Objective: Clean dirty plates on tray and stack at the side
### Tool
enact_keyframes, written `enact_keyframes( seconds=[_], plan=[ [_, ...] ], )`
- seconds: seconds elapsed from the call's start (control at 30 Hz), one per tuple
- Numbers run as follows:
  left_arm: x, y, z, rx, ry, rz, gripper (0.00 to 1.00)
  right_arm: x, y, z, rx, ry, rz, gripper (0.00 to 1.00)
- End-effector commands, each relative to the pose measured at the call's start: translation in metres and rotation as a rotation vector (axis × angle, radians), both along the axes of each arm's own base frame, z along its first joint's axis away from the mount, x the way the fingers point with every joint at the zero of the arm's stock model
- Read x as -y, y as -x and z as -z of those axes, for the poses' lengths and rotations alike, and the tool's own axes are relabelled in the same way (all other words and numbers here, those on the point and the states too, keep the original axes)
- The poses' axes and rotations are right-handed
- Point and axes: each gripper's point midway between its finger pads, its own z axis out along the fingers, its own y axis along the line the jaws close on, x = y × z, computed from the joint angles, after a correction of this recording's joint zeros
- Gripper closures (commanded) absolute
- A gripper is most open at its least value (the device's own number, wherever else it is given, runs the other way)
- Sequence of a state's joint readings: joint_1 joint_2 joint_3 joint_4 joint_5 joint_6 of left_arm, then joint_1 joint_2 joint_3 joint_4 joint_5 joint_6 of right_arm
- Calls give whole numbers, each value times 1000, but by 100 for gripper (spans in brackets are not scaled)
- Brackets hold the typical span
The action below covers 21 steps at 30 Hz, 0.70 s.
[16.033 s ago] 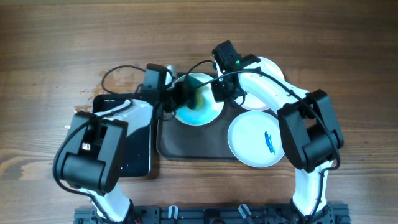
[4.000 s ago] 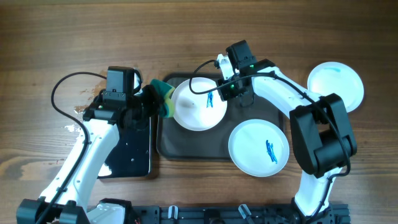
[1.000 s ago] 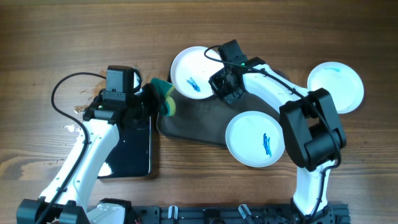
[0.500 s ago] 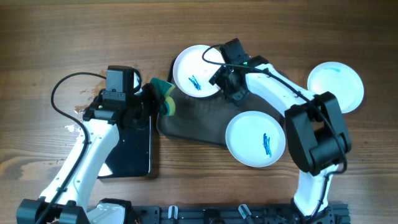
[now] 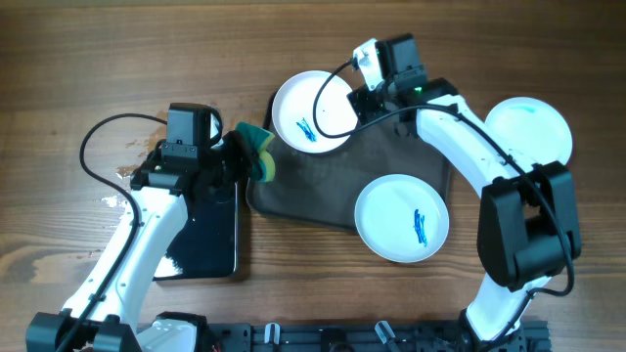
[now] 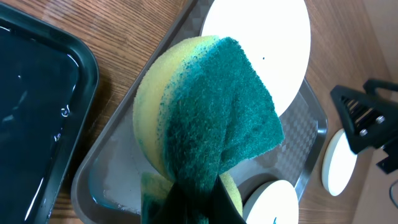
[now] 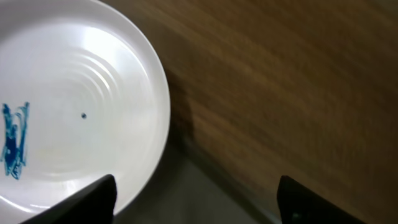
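Observation:
Three white plates show. One plate (image 5: pixel 311 110) (image 7: pixel 68 106) (image 6: pixel 258 50) with a blue scribble rests on the far-left corner of the grey-brown tray (image 5: pixel 313 191) (image 7: pixel 205 193), overhanging its rim. A second scribbled plate (image 5: pixel 402 217) lies at the tray's front right. A third plate (image 5: pixel 528 135) with a faint blue smear sits on the wood to the right. My right gripper (image 5: pixel 377 96) (image 7: pixel 196 202) hovers open and empty just right of the first plate. My left gripper (image 5: pixel 249 156) (image 6: pixel 193 208) is shut on a yellow-green sponge (image 5: pixel 260 154) (image 6: pixel 205 118) at the tray's left edge.
A glossy black tray (image 5: pixel 201 235) (image 6: pixel 37 112) holding liquid lies left of the grey tray, under my left arm. Wet bluish streaks mark the grey tray's near-left corner (image 6: pixel 106 186). Bare wooden table (image 7: pixel 298 74) surrounds everything.
My right gripper opened, let go of the scribbled plate's right rim and drew back to just right of the plate. The plate stays at the tray's far-left corner. The left arm has risen and moved aside.

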<state>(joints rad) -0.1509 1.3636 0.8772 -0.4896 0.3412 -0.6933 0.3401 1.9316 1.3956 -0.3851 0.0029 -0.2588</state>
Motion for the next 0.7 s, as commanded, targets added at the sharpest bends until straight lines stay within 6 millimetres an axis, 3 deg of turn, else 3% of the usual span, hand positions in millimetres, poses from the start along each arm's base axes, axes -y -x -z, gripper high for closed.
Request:
enact_keyframes(
  seconds=[0.0, 0.17, 0.3, 0.67],
  plan=[
    [2, -6, -6, 21, -2, 7, 96, -25, 9, 32, -81, -70, -105, 18],
    [2, -6, -6, 21, -2, 7, 96, -38, 19, 69, -180, -118, -77, 17],
    [2, -6, -6, 21, -1, 7, 96, -43, 13, 72, -181, -176, -25, 18],
    [2, -5, -6, 20, -1, 7, 96, -52, 10, 66, -190, -261, 19, 70]
  ],
)
